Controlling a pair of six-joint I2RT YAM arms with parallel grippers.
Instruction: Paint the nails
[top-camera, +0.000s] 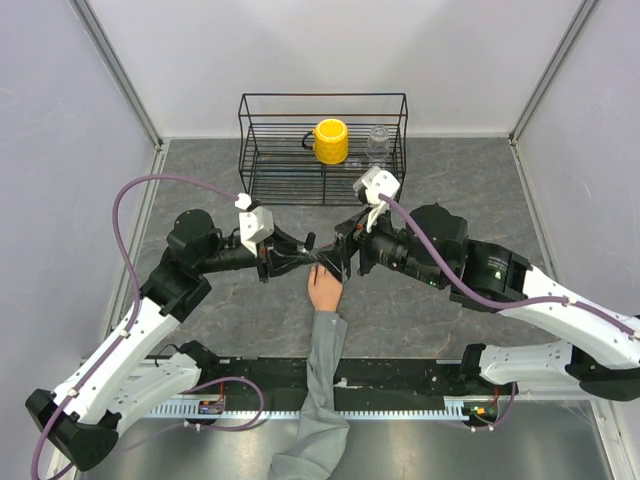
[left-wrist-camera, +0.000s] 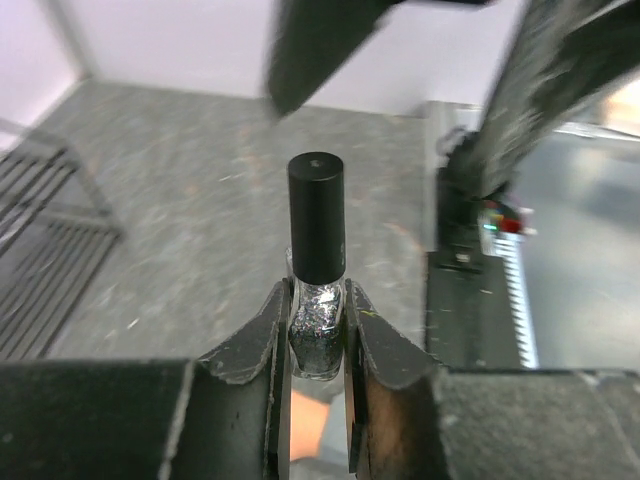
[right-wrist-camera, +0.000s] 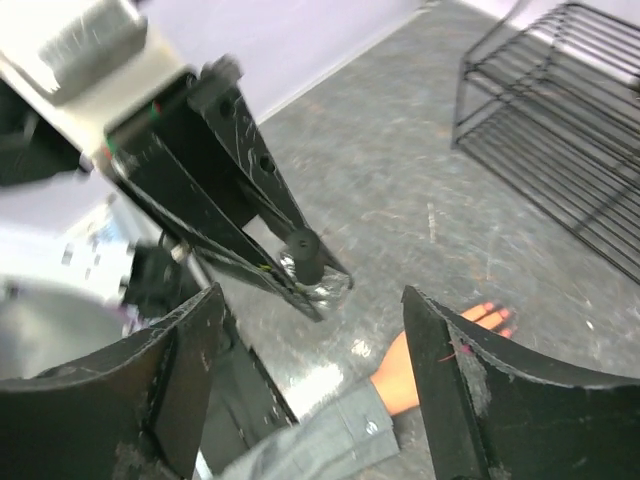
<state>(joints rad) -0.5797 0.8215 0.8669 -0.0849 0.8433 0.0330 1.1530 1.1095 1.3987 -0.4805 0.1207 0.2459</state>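
A nail polish bottle (left-wrist-camera: 317, 335) with silver glitter polish and a black cap (left-wrist-camera: 317, 215) stands upright between the fingers of my left gripper (left-wrist-camera: 317, 305), which is shut on its glass body. My right gripper (right-wrist-camera: 312, 295) is open, with its jaws wide on either side of the bottle (right-wrist-camera: 320, 285) and a short way from the cap. The peach mannequin hand (top-camera: 324, 290) lies palm down on the table just under both grippers, its grey sleeve (top-camera: 325, 370) running toward the near edge. Pinkish nails (right-wrist-camera: 493, 317) show in the right wrist view; the top view hides them.
A black wire rack (top-camera: 322, 175) stands at the back of the table, holding a yellow mug (top-camera: 331, 141) and a clear glass jar (top-camera: 378, 143). A black rail with cables (top-camera: 400, 375) runs along the near edge.
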